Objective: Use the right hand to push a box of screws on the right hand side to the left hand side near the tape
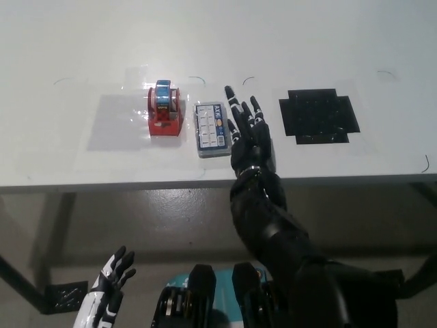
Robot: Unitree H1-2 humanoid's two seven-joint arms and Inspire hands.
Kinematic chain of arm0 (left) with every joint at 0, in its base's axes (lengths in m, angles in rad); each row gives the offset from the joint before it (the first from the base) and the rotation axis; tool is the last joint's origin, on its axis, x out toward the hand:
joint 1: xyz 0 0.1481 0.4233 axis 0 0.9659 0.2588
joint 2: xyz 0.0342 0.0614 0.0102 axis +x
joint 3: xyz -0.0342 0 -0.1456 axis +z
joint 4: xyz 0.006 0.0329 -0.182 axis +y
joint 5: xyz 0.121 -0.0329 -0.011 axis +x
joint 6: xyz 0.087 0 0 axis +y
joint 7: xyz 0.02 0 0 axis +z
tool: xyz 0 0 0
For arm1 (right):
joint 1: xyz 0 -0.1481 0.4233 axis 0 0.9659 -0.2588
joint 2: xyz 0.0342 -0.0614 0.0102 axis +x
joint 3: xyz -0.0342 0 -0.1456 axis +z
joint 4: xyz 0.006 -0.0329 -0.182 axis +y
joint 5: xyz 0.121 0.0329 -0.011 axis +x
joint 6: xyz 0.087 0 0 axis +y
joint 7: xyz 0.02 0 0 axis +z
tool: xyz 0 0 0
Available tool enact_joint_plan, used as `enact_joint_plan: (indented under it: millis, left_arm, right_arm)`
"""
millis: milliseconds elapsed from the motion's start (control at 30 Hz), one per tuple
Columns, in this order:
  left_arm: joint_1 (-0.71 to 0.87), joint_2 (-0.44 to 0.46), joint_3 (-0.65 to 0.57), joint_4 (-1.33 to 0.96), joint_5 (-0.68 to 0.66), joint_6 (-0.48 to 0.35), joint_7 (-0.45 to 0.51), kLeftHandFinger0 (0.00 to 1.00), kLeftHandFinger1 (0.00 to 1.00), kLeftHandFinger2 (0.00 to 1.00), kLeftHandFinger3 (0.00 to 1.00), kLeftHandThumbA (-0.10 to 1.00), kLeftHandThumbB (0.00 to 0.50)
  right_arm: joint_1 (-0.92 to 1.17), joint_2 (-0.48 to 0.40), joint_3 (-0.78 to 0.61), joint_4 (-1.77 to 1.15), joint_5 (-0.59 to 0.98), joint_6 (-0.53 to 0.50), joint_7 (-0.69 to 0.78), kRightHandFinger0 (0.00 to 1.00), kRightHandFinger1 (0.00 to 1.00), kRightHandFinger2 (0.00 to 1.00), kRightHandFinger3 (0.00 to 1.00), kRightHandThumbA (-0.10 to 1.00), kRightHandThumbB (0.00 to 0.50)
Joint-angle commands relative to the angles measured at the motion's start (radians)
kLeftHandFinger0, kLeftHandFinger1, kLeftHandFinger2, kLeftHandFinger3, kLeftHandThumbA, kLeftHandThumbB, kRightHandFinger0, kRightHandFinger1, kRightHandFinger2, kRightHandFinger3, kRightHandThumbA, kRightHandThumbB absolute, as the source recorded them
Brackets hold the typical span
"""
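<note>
My right hand lies flat over the white table, fingers spread and pointing away from me, holding nothing, forearm reaching in across the table's near edge. The box of screws sits just off its left side, against my fingers. Beyond that stands the red tape dispenser. My left hand hangs low with fingers apart.

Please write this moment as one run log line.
right black robot hand: open, against grey rectangular screw box | box: beside red tape dispenser | left white robot hand: resting low
</note>
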Motion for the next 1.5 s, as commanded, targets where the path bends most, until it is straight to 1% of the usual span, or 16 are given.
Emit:
enact_joint_plan:
  millis: [0, 133, 300, 433, 667, 733, 767, 800, 967, 1033, 1067, 1133, 1233, 1333, 1367, 1467]
  left_arm:
    - [0.001, -0.001, 0.002, -0.038, -0.025, -0.018, -0.011, 1.0, 1.0, 1.0, 1.0, 0.9, 0.152]
    - [-0.002, 0.0, 0.001, -0.037, -0.019, -0.023, -0.011, 1.0, 1.0, 1.0, 1.0, 0.9, 0.148]
    - [-0.01, -0.001, 0.001, -0.034, -0.008, -0.027, -0.007, 1.0, 1.0, 1.0, 1.0, 0.92, 0.158]
    - [-0.018, -0.004, 0.001, -0.027, -0.009, -0.038, -0.006, 1.0, 1.0, 1.0, 1.0, 0.92, 0.149]
    - [-0.025, -0.004, 0.003, -0.025, -0.001, -0.037, -0.005, 1.0, 1.0, 1.0, 1.0, 0.92, 0.14]
    - [-0.027, -0.001, 0.004, -0.028, 0.0, -0.035, -0.005, 1.0, 1.0, 1.0, 1.0, 0.92, 0.149]
    - [-0.027, 0.0, 0.007, -0.031, 0.008, -0.03, -0.002, 1.0, 1.0, 1.0, 1.0, 0.93, 0.153]
    - [-0.027, 0.002, 0.007, -0.032, 0.007, -0.029, -0.003, 1.0, 1.0, 1.0, 1.0, 0.93, 0.151]
    - [-0.029, 0.011, 0.012, -0.037, -0.009, -0.011, -0.009, 1.0, 1.0, 1.0, 1.0, 0.93, 0.168]
    - [-0.029, 0.013, 0.014, -0.032, -0.006, -0.021, -0.008, 1.0, 1.0, 1.0, 1.0, 0.93, 0.163]
    - [-0.026, 0.018, 0.017, -0.039, -0.015, -0.013, -0.011, 1.0, 1.0, 1.0, 1.0, 0.92, 0.163]
    - [-0.028, 0.023, 0.02, -0.037, -0.018, -0.007, -0.011, 1.0, 1.0, 1.0, 1.0, 0.9, 0.144]
    - [-0.039, 0.021, 0.016, -0.017, -0.005, -0.022, -0.011, 1.0, 1.0, 1.0, 1.0, 0.9, 0.144]
    - [-0.043, 0.016, 0.006, -0.002, 0.016, -0.026, -0.011, 1.0, 1.0, 1.0, 1.0, 0.92, 0.192]
    - [-0.045, 0.013, 0.006, -0.002, 0.025, -0.024, -0.007, 1.0, 1.0, 1.0, 1.0, 0.93, 0.2]
    - [-0.048, 0.014, 0.002, -0.016, 0.028, -0.001, -0.011, 1.0, 1.0, 1.0, 1.0, 0.94, 0.198]
  right_arm:
    - [-0.074, 0.053, -0.029, 0.012, 0.047, 0.006, -0.092, 1.0, 1.0, 1.0, 1.0, 1.0, 0.245]
    - [-0.084, 0.069, -0.057, 0.014, 0.072, -0.001, -0.109, 1.0, 1.0, 1.0, 1.0, 1.0, 0.249]
    - [-0.077, 0.085, -0.04, 0.018, 0.054, 0.004, -0.121, 1.0, 1.0, 1.0, 1.0, 1.0, 0.186]
    - [-0.065, 0.09, -0.015, 0.024, 0.038, 0.016, -0.147, 1.0, 1.0, 1.0, 1.0, 1.0, 0.225]
    - [-0.045, 0.093, -0.018, 0.023, 0.051, -0.025, -0.13, 1.0, 1.0, 1.0, 1.0, 1.0, 0.188]
    - [-0.043, 0.079, 0.02, 0.024, 0.01, -0.018, -0.151, 1.0, 1.0, 1.0, 1.0, 1.0, 0.221]
    - [-0.038, 0.07, 0.048, 0.02, -0.018, -0.034, -0.169, 1.0, 1.0, 1.0, 1.0, 1.0, 0.217]
    - [-0.029, 0.065, 0.068, 0.002, -0.042, -0.035, -0.185, 1.0, 1.0, 1.0, 1.0, 1.0, 0.176]
    - [0.03, 0.018, 0.172, -0.137, -0.17, -0.035, -0.218, 1.0, 1.0, 1.0, 1.0, 1.0, 0.219]
    - [0.07, -0.006, 0.249, -0.224, -0.269, -0.035, -0.25, 1.0, 1.0, 1.0, 1.0, 1.0, 0.209]
    - [0.108, -0.037, 0.362, -0.309, -0.413, -0.035, -0.355, 1.0, 1.0, 1.0, 1.0, 1.0, 0.179]
    - [0.144, -0.101, 0.529, -0.41, -0.602, -0.035, -0.49, 1.0, 1.0, 1.0, 1.0, 1.0, 0.188]
    - [0.192, -0.158, 0.621, -0.587, -0.734, -0.035, -0.553, 1.0, 1.0, 1.0, 1.0, 1.0, 0.258]
    - [0.263, -0.197, 0.631, -0.831, -0.766, -0.035, -0.456, 1.0, 1.0, 1.0, 1.0, 1.0, 0.303]
    - [0.278, -0.209, 0.636, -0.893, -0.779, -0.035, -0.434, 1.0, 1.0, 1.0, 1.0, 1.0, 0.28]
    - [0.362, -0.232, 0.624, -1.14, -0.822, -0.035, -0.321, 1.0, 1.0, 1.0, 1.0, 1.0, 0.301]
